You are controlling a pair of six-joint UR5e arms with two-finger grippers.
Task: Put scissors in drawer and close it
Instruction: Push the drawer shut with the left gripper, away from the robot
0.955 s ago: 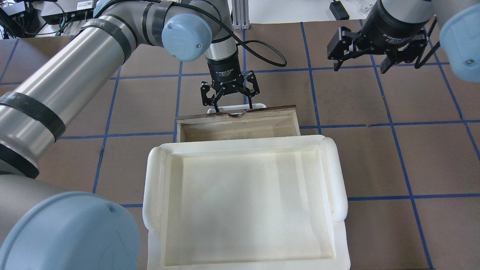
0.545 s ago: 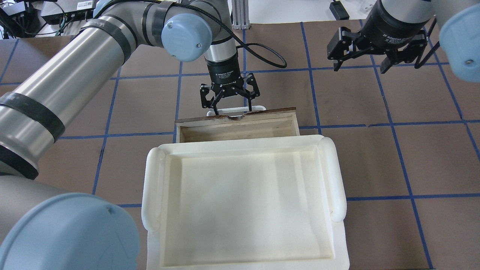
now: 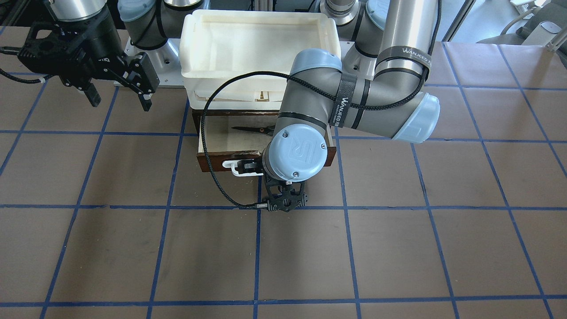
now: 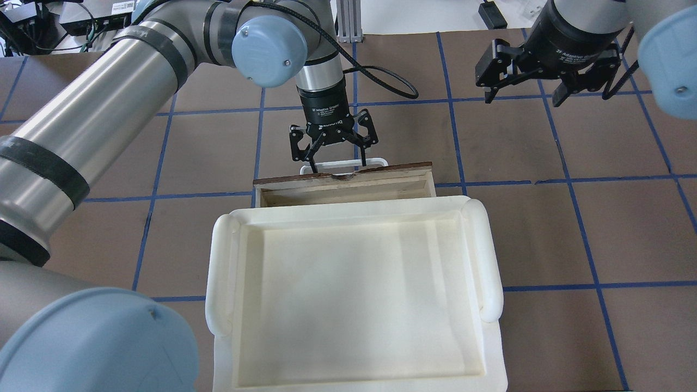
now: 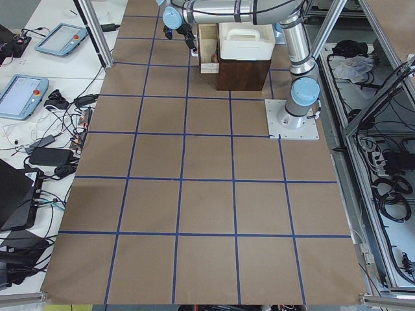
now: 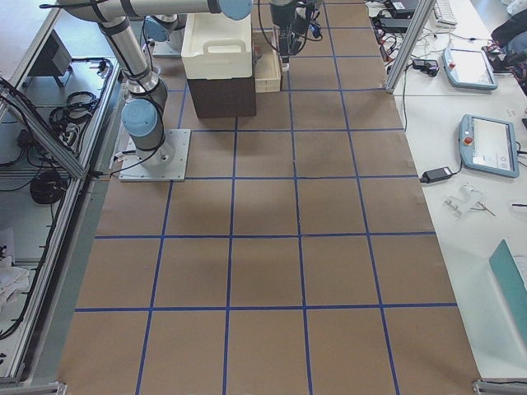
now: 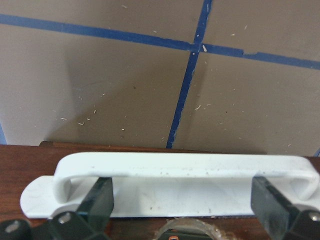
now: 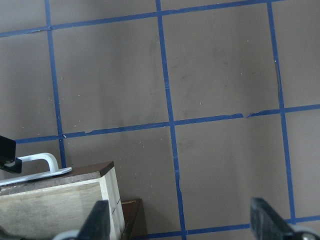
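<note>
left gripper [image 4: 336,163]: jaws spread wide, clamping nothing. in the left wrist view both black fingers [image 7: 97,202] reach under the bar of the handle [image 7: 185,167], one near each end, between the bar and its base plate. cannot tell whether they touch the bar.

right gripper [image 4: 524,99]: jaws wide apart, empty, hanging above the table [image 4: 544,234], well apart from the drawer.

drawer [image 4: 348,190]: partly pulled out from under the white tray [image 4: 488,256]. dark brown wooden front with a small notch in its top edge; pale plywood walls and floor. the handle is smooth white, a rounded bar on a flat plate.

scissors [image 3: 250,129]: lying flat on the drawer floor, in the half nearer the tray. dark blades show in the front-facing view; the handles are hidden behind the left wrist.

tray: cream plastic, rectangular, with rolled bulging rims on two sides.

table: matte brown sheet, blue tape grid, lightly scuffed.

writing: "wanjeed" in white on a black strap [image 3: 403,51] round the left arm; "ur" embossed on a blue-grey joint cap [image 3: 297,151]; "2f adaptive" on the right gripper's body, the rest unreadable.
</note>
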